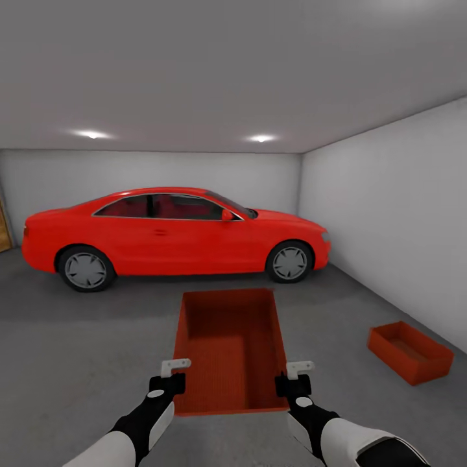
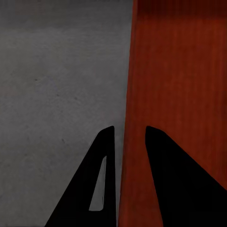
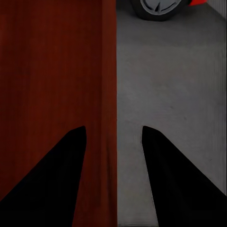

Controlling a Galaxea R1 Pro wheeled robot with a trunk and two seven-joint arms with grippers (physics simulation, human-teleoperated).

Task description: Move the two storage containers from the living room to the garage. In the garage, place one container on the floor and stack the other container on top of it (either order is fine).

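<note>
Garage. Left hand (image 1: 170, 375) and right hand (image 1: 293, 377) each clamp a side wall of the carried container (image 1: 230, 347). Second container (image 1: 410, 351) sits on floor (image 1: 71, 344), right. Advice: keep level, align squarely overhead before lowering.

Surfaces in the garage
We are seeing a rough matt concrete floor (image 1: 78, 337), a glossy car (image 1: 175, 233), and a faintly ribbed matt container (image 1: 230, 350).
</note>
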